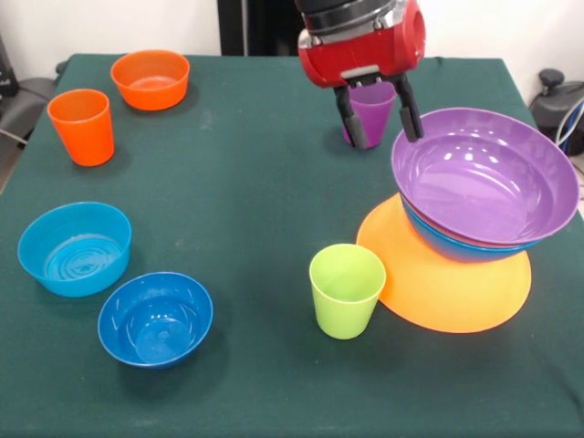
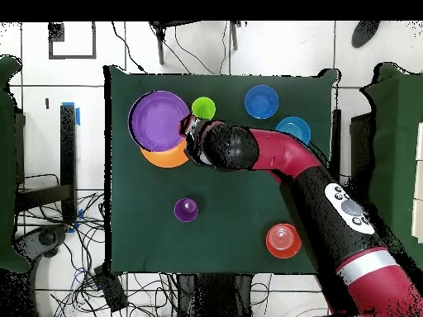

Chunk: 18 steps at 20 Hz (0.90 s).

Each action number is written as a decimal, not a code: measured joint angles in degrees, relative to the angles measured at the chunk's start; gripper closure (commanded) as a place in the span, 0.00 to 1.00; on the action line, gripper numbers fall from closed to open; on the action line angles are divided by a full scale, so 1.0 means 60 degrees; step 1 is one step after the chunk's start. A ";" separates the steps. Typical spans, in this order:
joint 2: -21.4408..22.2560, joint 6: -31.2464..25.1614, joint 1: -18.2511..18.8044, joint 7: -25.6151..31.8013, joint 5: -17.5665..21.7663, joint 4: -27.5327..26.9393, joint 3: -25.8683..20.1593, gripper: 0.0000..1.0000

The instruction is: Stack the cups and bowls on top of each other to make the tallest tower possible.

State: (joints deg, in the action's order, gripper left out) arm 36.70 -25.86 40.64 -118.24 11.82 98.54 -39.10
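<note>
Above table (image 1: 255, 182), tool (image 1: 381, 117) open, empty

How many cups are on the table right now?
3 in plain sight: an orange cup at the far left, a lime green cup beside the bowl stack, and a purple cup behind the gripper. Another may hide inside the stack.
</note>
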 measured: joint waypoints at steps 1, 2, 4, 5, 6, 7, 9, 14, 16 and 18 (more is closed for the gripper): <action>0.0070 0.0000 0.0002 0.0000 -0.0042 0.0004 0.0001 0.00; 0.0082 0.0000 0.0002 0.0000 -0.0049 0.0004 0.0001 0.00; 0.0202 0.0000 0.0002 0.0000 -0.0101 0.0007 0.0001 0.00; 0.0299 0.0000 0.0002 0.0000 -0.0117 0.0006 0.0004 0.00; 0.0352 0.0000 0.0003 0.0000 -0.0115 0.0007 0.0006 0.00; 0.0383 -0.0002 0.0003 0.0000 -0.0115 0.0007 0.0008 0.00; 0.0449 -0.0020 0.0003 0.0000 -0.0113 0.0008 0.0010 0.00; 0.0674 -0.0310 0.0012 0.0000 -0.0095 0.0007 0.0114 0.00; 0.0785 -0.0538 0.0061 0.0000 -0.0085 0.0008 0.0134 0.00; 0.0906 -0.0888 0.0168 0.0000 -0.0067 0.0010 0.0132 0.00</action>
State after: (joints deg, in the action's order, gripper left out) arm 42.13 -31.19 41.65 -118.24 11.42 98.60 -38.31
